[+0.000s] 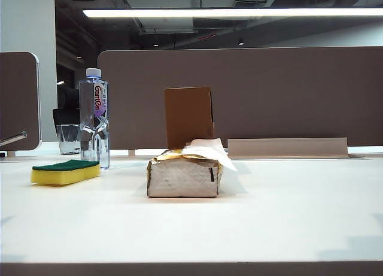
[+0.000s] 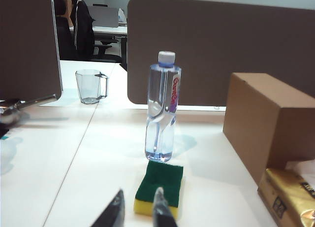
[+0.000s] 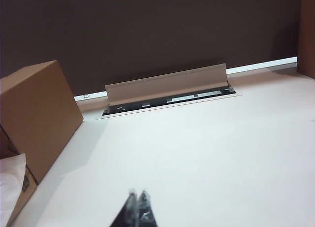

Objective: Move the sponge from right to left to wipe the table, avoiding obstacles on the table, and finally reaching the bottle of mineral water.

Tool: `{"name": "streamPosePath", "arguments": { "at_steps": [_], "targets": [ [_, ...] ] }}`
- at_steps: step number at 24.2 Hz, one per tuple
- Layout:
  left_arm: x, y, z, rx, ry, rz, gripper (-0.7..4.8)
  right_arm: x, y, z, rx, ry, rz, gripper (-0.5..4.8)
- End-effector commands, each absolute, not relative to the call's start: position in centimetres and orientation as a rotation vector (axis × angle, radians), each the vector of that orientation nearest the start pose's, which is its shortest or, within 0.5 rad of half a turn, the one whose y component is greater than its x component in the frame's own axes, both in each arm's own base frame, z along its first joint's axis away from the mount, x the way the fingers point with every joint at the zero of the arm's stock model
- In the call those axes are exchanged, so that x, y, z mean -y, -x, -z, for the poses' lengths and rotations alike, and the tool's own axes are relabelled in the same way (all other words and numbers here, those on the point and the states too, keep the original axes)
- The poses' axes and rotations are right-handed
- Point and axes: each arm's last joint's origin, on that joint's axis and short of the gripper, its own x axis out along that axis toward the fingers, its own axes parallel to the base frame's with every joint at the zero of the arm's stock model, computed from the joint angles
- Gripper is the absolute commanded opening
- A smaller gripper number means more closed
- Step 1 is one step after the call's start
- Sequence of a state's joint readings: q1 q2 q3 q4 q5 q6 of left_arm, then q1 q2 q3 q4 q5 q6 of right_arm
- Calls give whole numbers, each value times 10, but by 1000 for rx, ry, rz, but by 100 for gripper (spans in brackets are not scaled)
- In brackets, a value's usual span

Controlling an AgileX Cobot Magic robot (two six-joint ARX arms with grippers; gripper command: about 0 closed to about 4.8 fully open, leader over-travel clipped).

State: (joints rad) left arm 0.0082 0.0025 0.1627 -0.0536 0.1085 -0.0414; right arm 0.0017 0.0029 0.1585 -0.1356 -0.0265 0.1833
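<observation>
The yellow sponge [image 1: 66,172] with its green top lies flat on the white table [image 1: 269,216] at the left, just in front of the bottle of mineral water [image 1: 94,117]. In the left wrist view my left gripper [image 2: 139,193] is open and holds nothing. It hangs back from the sponge [image 2: 160,182], with the bottle [image 2: 162,109] standing just behind the sponge. The obstacles stand mid-table: a gold tissue pack [image 1: 182,177] and, behind it, an upright cardboard box [image 1: 188,116]. My right gripper [image 3: 138,193] is shut and empty over bare table. Neither arm shows in the exterior view.
A clear glass cup [image 1: 69,138] stands behind the bottle at the far left. A raised cable-tray flap [image 1: 287,147] runs along the back right under the brown partition. In the right wrist view the box [image 3: 37,113] sits to one side.
</observation>
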Motion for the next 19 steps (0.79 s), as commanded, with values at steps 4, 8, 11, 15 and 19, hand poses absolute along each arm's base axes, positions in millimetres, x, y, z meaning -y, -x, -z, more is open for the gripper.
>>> {"name": "streamPosePath", "arguments": {
  "at_steps": [4,8,11,15,19],
  "targets": [
    [2,-91,-199,217,-49,79,78,-1,-93,-185,42,-95,-32,-6],
    [2,-95,-187,193,-108,73,74,-1,-97,-172,38,-45,-31,-6],
    [2,-96,-181,164,-109,74,73,-1,-98,-167,31,-18,-30,-6],
    [2,-96,-180,151,-112,74,74,-1,-98,-167,33,5,-23,-6],
    [2,-96,-178,136,-89,77,75,-1,-98,-166,24,5,-19,-6]
  ]
}}
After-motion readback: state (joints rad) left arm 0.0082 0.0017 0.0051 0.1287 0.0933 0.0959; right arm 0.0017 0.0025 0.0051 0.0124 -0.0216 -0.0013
